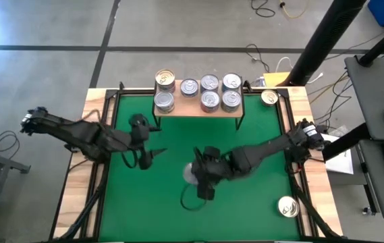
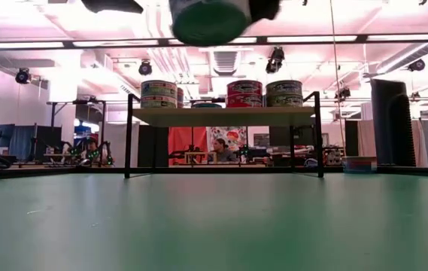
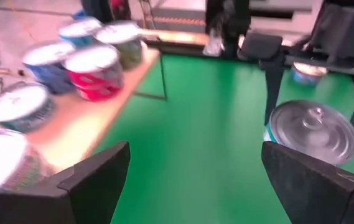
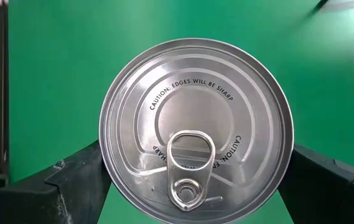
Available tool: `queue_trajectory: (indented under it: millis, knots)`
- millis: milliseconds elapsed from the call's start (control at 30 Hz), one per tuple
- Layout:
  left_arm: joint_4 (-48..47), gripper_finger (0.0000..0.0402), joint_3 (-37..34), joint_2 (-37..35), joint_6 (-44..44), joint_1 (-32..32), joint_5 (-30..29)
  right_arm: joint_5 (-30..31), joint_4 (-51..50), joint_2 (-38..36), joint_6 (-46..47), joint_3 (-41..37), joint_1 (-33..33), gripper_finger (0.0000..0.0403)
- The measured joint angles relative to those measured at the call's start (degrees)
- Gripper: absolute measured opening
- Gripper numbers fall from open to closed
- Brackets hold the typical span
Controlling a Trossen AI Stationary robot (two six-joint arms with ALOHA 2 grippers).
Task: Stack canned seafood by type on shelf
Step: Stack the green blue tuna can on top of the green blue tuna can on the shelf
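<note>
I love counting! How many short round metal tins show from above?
10 tins: seven tops on the light wooden shelf, one in the right gripper, one on the green mat at the back right corner, one near the front right corner. Others stacked underneath may be hidden.

Shiny ribbed metal can [image 4: 195, 127], matt green table mat [image 1: 178, 145], pale wood shelf [image 1: 198, 112]

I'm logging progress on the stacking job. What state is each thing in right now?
Right gripper: shut on a tin, lifted off the table.
Held tin: upright, sealed, pull tab flat.
Left gripper: open, empty, hanging over the green mat.
Shelf: upright, loaded with tins, some stacked two high.
Tin at the back right corner: off the shelf.
Tin at the front right: off the shelf.
</note>
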Motion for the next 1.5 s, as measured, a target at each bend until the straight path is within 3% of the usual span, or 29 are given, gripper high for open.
queue_trajectory:
  millis: [233,300,467,633,833,967,1233,1500]
  knots:
    - [2.8,0.0349,0.1,-6.3,9.0,13.5,1.5,-2.0,-1.5,0.0,-16.0,8.8,-11.5,0.0370]
    - [4.9,0.0349,0.1,-6.8,10.6,20.2,6.9,-2.5,-1.6,0.0,-21.2,11.3,-15.4,0.0370]
    - [11.2,0.0349,0.1,-4.4,11.1,38.5,27.3,-7.3,-1.5,0.0,-32.2,15.2,-26.2,0.0370]
    - [19.1,0.0349,0.1,0.4,10.8,50.6,37.5,-13.8,-0.8,0.1,-40.9,15.6,-36.3,0.0369]
    - [25.3,0.0349,0.3,5.2,11.0,56.3,39.3,-21.6,3.3,1.9,-46.9,15.5,-45.7,0.0369]
    - [23.0,0.0349,3.8,9.2,10.7,58.7,39.6,-25.2,4.3,3.9,-46.4,16.7,-49.4,0.0369]
    - [15.9,0.0349,19.0,21.5,18.7,61.9,40.8,-26.1,4.3,9.2,-46.5,21.4,-50.7,0.0369]
    - [15.0,0.0349,27.5,27.6,22.0,66.1,49.1,-25.7,4.0,15.2,-45.3,26.0,-53.2,0.0369]
